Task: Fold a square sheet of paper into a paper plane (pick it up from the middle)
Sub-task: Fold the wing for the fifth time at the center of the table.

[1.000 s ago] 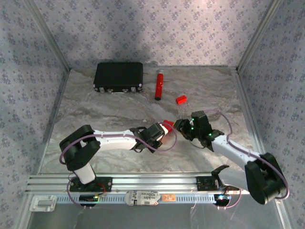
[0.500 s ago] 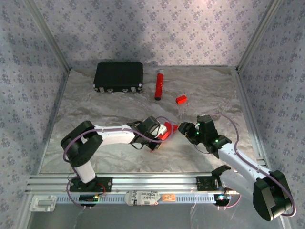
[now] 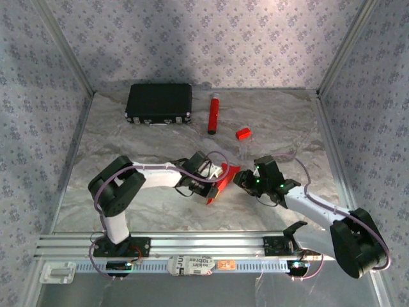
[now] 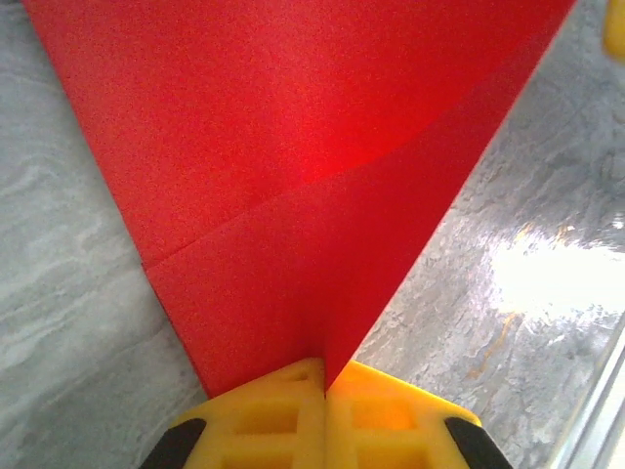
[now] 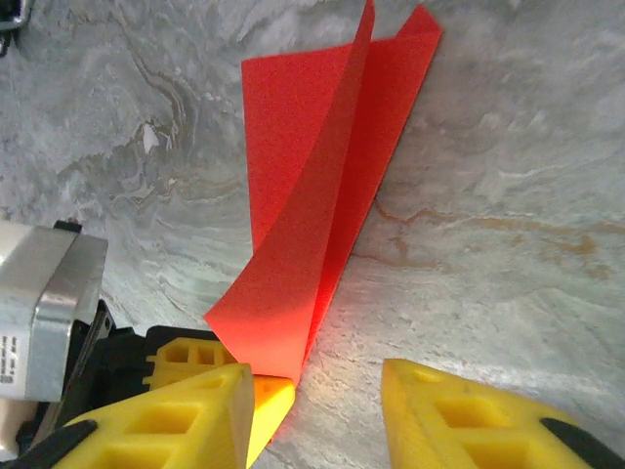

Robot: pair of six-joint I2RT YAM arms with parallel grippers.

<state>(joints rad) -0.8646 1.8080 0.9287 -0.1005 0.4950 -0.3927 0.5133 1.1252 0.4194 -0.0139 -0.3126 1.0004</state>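
Black case [image 3: 159, 103] sits far left on the marbled table [image 3: 128, 144]. Left gripper [image 4: 324, 383] has its yellow fingers [image 4: 264, 420] pressed together, clamped on the folded red paper sheet [image 3: 223, 182] near the table's centre, its two layers fanning apart. Red tube [image 3: 213, 114] and small red block [image 3: 242, 133] lie farther back. Right gripper [image 5: 317, 386], just right of the sheet, has its fingers apart, gripping nothing.

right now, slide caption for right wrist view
Creased red paper, half open, ahead of the open right end effector
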